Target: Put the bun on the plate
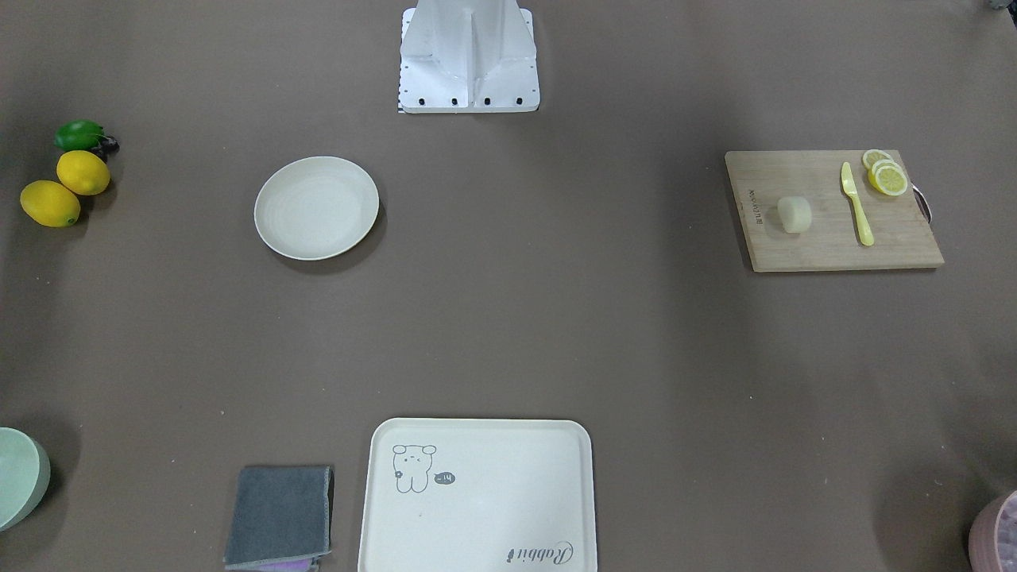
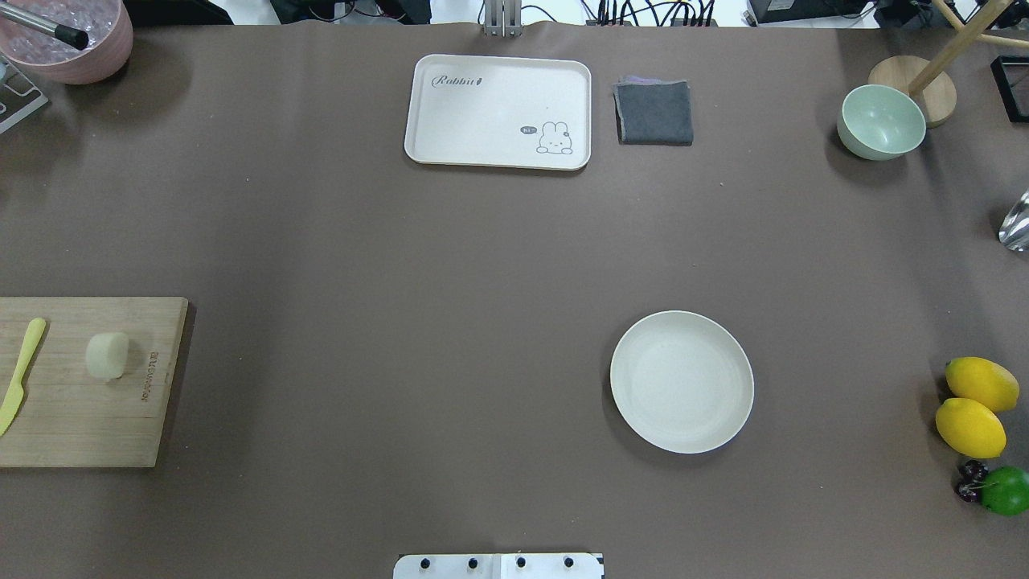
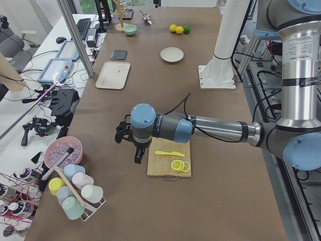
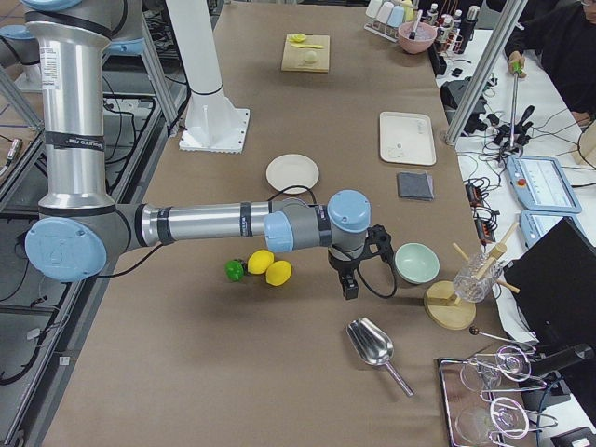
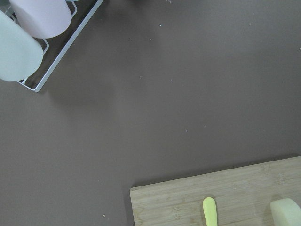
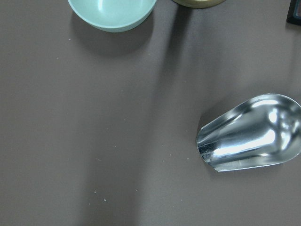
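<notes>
The bun [image 1: 794, 214] is a pale cream lump lying on a wooden cutting board [image 1: 826, 238], also seen in the overhead view as the bun [image 2: 107, 355]. The empty off-white plate [image 1: 316, 207] sits far from it, on the table's other half, plate [image 2: 682, 381]. My left gripper [image 3: 137, 158] hangs beside the board's outer end; only the exterior left view shows it, and it is empty, but I cannot tell whether it is open or closed. My right gripper [image 4: 351, 289] hovers near the green bowl [image 4: 416, 263], well away from the plate; it is empty too, and I cannot tell whether it is open or closed either. The bun's edge [image 5: 287, 213] shows in the left wrist view.
A yellow knife [image 1: 856, 204] and lemon slices [image 1: 886, 173] share the board. A cream tray [image 2: 498, 111] and grey cloth [image 2: 654, 112] lie at the far edge. Two lemons [image 2: 971, 406] and a lime [image 2: 1006, 490] sit at the right edge. A metal scoop [image 6: 251, 133] lies near the right wrist.
</notes>
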